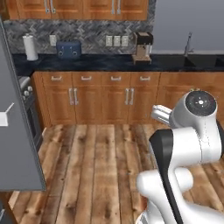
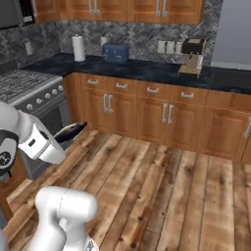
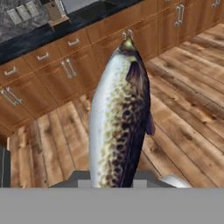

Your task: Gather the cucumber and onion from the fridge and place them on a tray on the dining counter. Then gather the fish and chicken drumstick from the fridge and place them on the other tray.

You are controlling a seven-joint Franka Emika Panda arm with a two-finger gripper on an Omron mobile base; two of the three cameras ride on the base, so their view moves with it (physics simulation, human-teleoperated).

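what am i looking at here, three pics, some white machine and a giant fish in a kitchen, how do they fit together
It is all one moment in a computer-rendered kitchen, seen from three cameras. The white machine is a robot arm on a base that can drive. Two cameras ride on that base behind the arm: one to its left, one to its right, so you see the arm's back and the wooden cupboards beyond it. The third camera sits on the robot's hand and looks along the gripper, which is why the fish seems giant there: it is right in front of the lens. The gripper is shut on the fish; in the right view its dark tip pokes out past the arm. On the dark wall counter stand a paper towel roll, a blue toaster and a coffee machine. A stove stands to the left.
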